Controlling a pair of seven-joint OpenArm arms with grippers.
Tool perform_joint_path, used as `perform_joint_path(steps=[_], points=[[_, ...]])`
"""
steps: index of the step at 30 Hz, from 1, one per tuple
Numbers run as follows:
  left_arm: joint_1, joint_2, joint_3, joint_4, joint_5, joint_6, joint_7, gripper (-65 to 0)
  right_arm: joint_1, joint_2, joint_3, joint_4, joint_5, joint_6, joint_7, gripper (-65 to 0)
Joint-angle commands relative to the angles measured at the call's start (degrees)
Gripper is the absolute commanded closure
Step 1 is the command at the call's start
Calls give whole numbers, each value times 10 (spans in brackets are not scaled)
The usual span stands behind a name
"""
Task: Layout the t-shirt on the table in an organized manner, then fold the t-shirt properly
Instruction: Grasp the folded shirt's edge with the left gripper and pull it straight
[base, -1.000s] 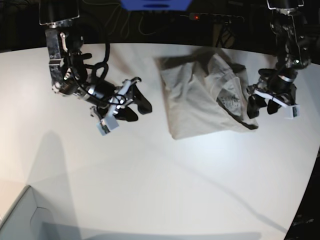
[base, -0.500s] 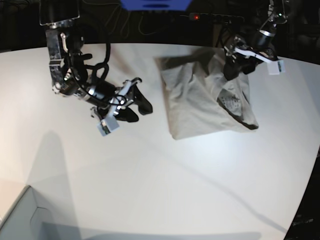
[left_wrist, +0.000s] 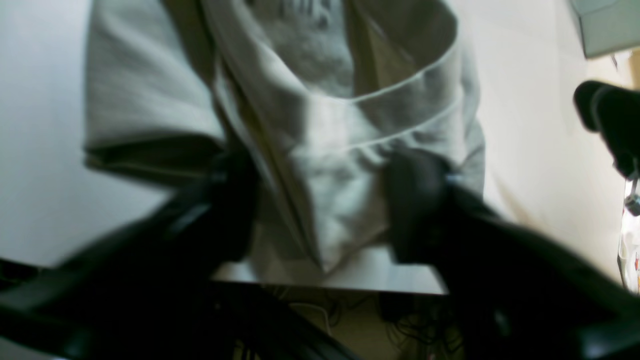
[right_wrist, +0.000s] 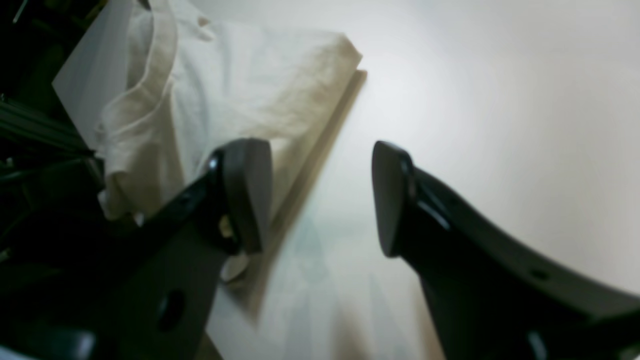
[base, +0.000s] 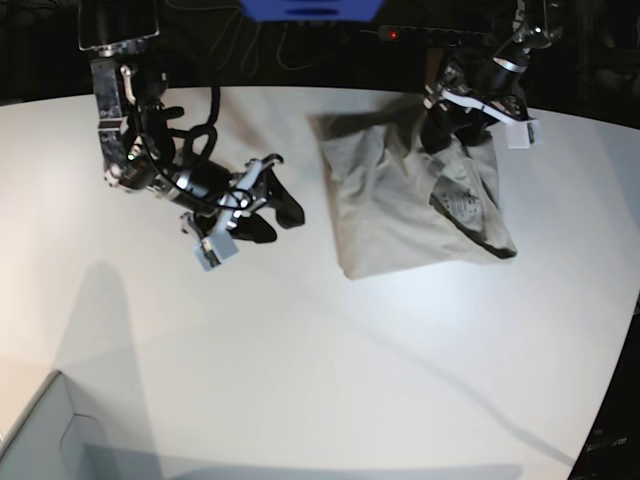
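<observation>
The grey-beige t-shirt (base: 400, 205) lies bunched and partly folded on the white table (base: 350, 350), near its far edge. My left gripper (base: 453, 138) hangs at the shirt's far edge. In the left wrist view the left gripper (left_wrist: 322, 205) is open, with its fingers (left_wrist: 415, 200) straddling a hemmed fold of the shirt (left_wrist: 325, 130) by the table edge. My right gripper (base: 272, 218) is open and empty, left of the shirt and apart from it. In the right wrist view the right gripper (right_wrist: 320, 195) shows the shirt's corner (right_wrist: 240, 75) ahead.
A pale grey box corner (base: 40, 430) sits at the near left and also shows in the left wrist view (left_wrist: 605, 25). Dark cables and a power strip (base: 420, 35) lie beyond the table's far edge. The table edge curves away at the right (base: 625, 330).
My left gripper has swung from the shirt's right side up to its far edge. The right arm has not moved. The shirt lies much the same.
</observation>
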Motion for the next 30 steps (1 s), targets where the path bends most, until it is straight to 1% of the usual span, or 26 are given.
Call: perform_joint_path(steps=[1, 5, 6, 9, 11, 20, 25, 30], points=[[6, -1, -2, 11, -7, -7, -12, -259, 2, 0, 1, 10, 14, 10, 13, -325], [1, -8, -11, 5, -7, -7, -12, -28, 1, 0, 1, 10, 13, 10, 13, -325], [0, -8, -19, 5, -7, -7, -10, 0, 1, 0, 1, 10, 13, 10, 13, -325], [5, -7, -36, 13, -8, -7, -10, -12, 1, 0, 1, 10, 13, 10, 13, -325], [6, -8, -52, 23, -8, -7, -10, 0, 1, 0, 1, 10, 13, 10, 13, -325], [2, -9, -130, 28, -8, -7, -9, 0, 1, 0, 1, 10, 13, 10, 13, -325], [-1, -13, -132, 4, -8, -7, -10, 0, 1, 0, 1, 10, 13, 10, 13, -325], [-30, -17, -132, -27, -7, -7, -10, 0, -3, 0, 1, 10, 13, 10, 13, -325]])
